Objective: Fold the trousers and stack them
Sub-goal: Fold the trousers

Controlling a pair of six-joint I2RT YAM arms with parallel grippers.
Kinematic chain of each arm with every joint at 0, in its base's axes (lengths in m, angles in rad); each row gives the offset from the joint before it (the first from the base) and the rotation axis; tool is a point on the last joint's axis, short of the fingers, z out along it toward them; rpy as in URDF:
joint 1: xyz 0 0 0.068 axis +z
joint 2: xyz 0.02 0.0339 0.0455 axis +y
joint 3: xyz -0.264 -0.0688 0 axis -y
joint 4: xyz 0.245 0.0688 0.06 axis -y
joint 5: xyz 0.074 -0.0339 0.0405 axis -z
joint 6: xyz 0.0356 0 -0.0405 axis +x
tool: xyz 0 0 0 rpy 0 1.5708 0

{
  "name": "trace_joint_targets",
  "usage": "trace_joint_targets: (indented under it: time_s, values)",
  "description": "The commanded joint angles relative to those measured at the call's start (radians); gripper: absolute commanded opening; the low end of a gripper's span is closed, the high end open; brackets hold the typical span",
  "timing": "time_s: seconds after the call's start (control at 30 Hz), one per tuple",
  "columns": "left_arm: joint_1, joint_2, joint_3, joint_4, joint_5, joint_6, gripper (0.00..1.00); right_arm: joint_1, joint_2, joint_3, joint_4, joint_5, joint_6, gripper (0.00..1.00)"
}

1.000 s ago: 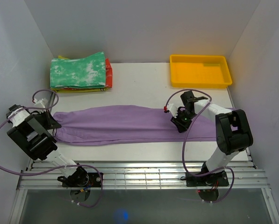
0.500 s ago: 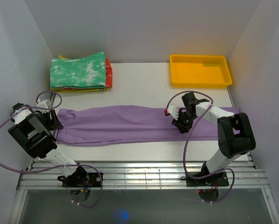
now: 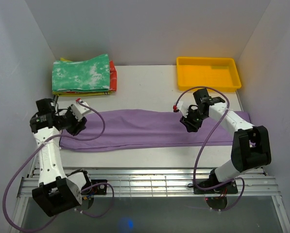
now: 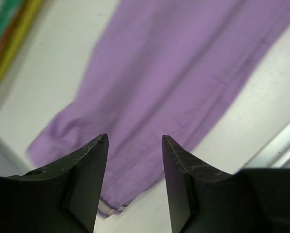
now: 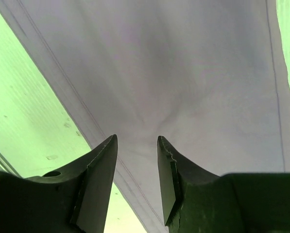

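From above, the trousers (image 3: 135, 128) are lying flat on the table (image 3: 149, 87), stretched from 9 o'clock to 3 o'clock across its middle. A stack of folded garments (image 3: 84, 74) is sitting at 11 o'clock and a yellow tray (image 3: 208, 73) at 1 o'clock, both well apart from the trousers. The left arm (image 3: 45, 145) is being held upright from its base, its wrist bent toward 3 o'clock over the trousers' 9 o'clock end. The right arm (image 3: 232, 124) is being reached toward 10 o'clock, its wrist turned down over the cloth right of centre.

In the left wrist view, the left fingers (image 4: 84, 179) are being held apart with nothing between them. The lilac cloth beyond them is running from 7 o'clock to 1 o'clock.

In the right wrist view, the right fingers (image 5: 93, 179) are being held apart by a narrower gap, gripping nothing. Cloth is filling the frame past them, with a small pucker just beyond the gap.
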Motion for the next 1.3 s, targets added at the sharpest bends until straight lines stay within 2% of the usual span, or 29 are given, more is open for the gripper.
trace_joint_targets:
  time_s: [0.0, 0.17, 0.27, 0.43, 0.73, 0.93, 0.97, 1.1, 1.2, 1.27]
  values:
    - [-0.144, 0.008, -0.160, -0.005, -0.041, 0.059, 0.58, 0.018, -0.006, 0.009, -0.021, -0.088, 0.068, 0.45]
    - [-0.324, 0.009, -0.320, 0.086, -0.138, 0.013, 0.53, 0.041, 0.047, -0.043, 0.036, -0.097, 0.111, 0.43]
    - [-0.388, 0.025, -0.384, 0.141, -0.202, -0.002, 0.52, 0.043, 0.078, -0.066, 0.071, -0.094, 0.136, 0.42]
    - [-0.454, 0.051, -0.452, 0.248, -0.267, -0.017, 0.52, 0.044, 0.118, -0.079, 0.095, -0.071, 0.144, 0.41]
    - [-0.519, 0.137, -0.487, 0.328, -0.296, -0.045, 0.51, 0.044, 0.132, -0.089, 0.104, -0.042, 0.139, 0.41]
    - [-0.528, 0.161, -0.518, 0.396, -0.342, -0.047, 0.38, 0.044, 0.135, -0.086, 0.102, -0.037, 0.136, 0.41]
    - [-0.530, 0.163, -0.515, 0.397, -0.344, -0.050, 0.30, 0.044, 0.135, -0.086, 0.102, -0.037, 0.138, 0.41]
    - [-0.530, 0.135, -0.498, 0.384, -0.336, -0.047, 0.07, 0.044, 0.129, -0.089, 0.102, -0.030, 0.135, 0.41]
    - [-0.530, 0.098, -0.481, 0.350, -0.330, -0.040, 0.00, 0.044, 0.126, -0.094, 0.102, -0.021, 0.130, 0.40]
    - [-0.528, 0.077, -0.475, 0.325, -0.324, -0.034, 0.00, 0.044, 0.124, -0.097, 0.104, -0.016, 0.127, 0.40]
